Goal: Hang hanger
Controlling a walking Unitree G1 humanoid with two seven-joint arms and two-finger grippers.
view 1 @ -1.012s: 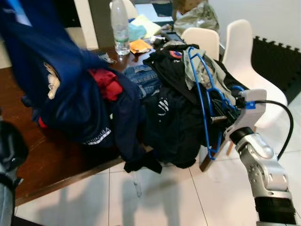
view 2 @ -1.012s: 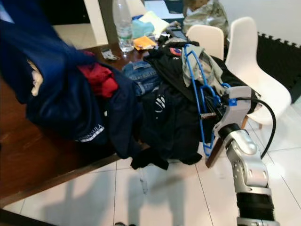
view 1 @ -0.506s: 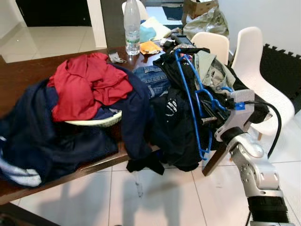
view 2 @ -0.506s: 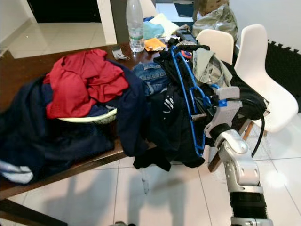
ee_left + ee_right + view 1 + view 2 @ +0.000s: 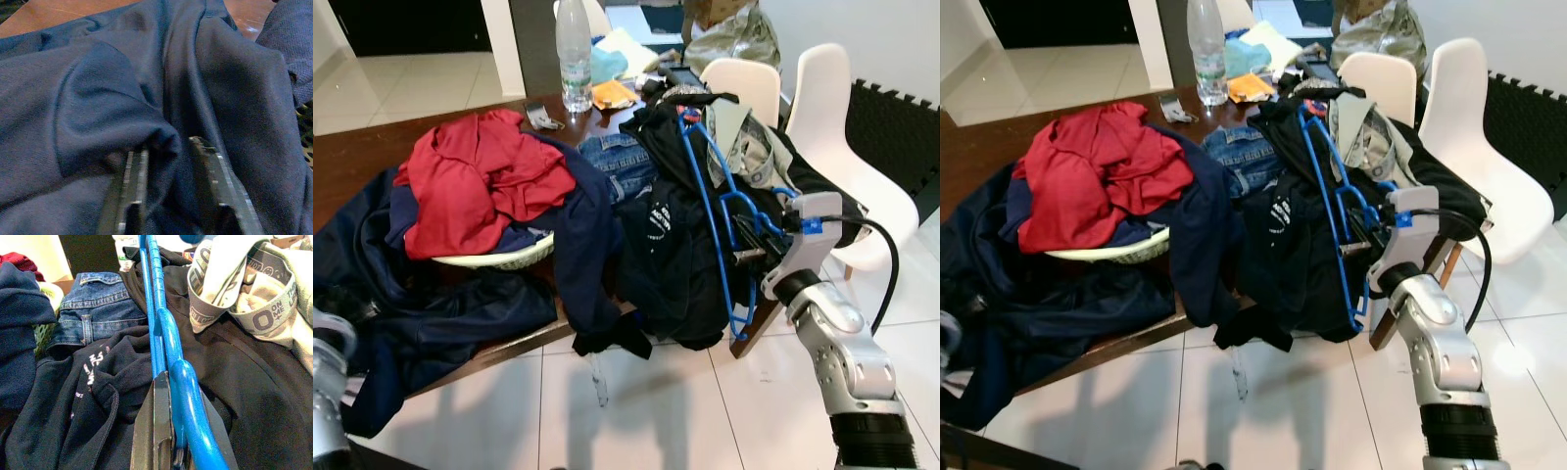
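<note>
A blue plastic hanger [image 5: 707, 208] stands upright against a heap of black clothes [image 5: 675, 255] at the table's right end. My right gripper [image 5: 749, 245] is shut on its middle. In the right wrist view the hanger [image 5: 164, 333] runs up between the fingers [image 5: 156, 421], over the black cloth. At the lower left, my left arm [image 5: 325, 382] is down by the table edge beside a navy garment [image 5: 460, 313]. In the left wrist view a fold of that navy garment [image 5: 122, 88] lies between the left gripper's open fingers.
On the brown table [image 5: 352, 157] lie a red garment [image 5: 480, 176] on a pale basket [image 5: 499, 259], jeans [image 5: 622, 157] and a water bottle [image 5: 573, 54]. Two white chairs [image 5: 847, 137] stand at the right. White tile floor [image 5: 636, 411] lies in front.
The navy garment, held high at the left a second ago, has come down onto the table's left edge, uncovering the red garment and basket. The right gripper still holds the hanger in place.
</note>
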